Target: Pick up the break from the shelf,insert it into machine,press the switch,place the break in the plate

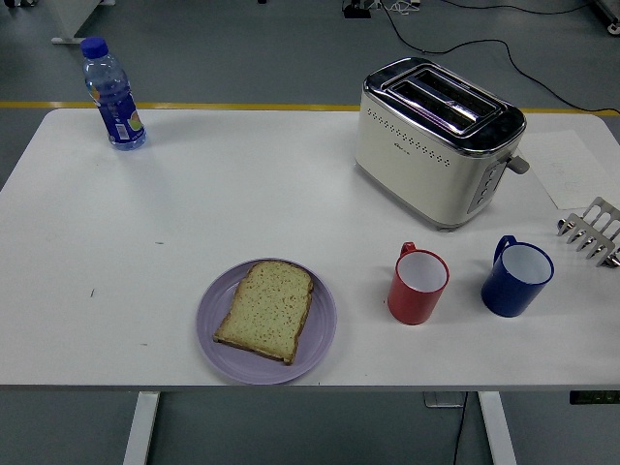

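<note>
Head view: neither robot hand is in frame, so I can't tell what either is doing or which is nearer. The bread slice [265, 310] lies flat on the purple plate [212, 340], long axis running near-left to far-right. The toaster [435, 140] sits well apart to the far right with slots that look empty, so the job seems done.

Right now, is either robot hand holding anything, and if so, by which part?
Nothing is held. Neither robot hand is in view. The bread slice lies flat on the purple plate, untouched, and the toaster stands alone.
</note>
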Tool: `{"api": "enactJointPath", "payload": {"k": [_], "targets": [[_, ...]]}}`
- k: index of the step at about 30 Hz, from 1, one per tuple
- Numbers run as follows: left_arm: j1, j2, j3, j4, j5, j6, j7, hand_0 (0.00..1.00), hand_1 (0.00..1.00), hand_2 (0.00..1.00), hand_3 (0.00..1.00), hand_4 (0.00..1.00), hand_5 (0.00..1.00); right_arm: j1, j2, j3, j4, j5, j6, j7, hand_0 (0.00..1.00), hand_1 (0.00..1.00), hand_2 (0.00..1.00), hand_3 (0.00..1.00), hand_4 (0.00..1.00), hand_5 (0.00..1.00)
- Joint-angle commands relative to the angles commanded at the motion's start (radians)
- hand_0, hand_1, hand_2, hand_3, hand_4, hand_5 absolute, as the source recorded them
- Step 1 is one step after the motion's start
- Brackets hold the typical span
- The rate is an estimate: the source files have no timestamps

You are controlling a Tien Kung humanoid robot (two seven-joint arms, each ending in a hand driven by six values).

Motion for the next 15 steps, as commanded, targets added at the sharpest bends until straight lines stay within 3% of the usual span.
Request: {"api": "enactJointPath", "payload": {"k": [15], "targets": [[-0.005,0.001,0.002,0.0,-0.007,0.002,-0.005,0.672,0.687,0.675,0.552,0.28,0.867,-0.043,0.036,0.005,-0.017,0.04,-0.061,0.055,0.731,0.7,0.698,0.637,0.516,0.391]]}}
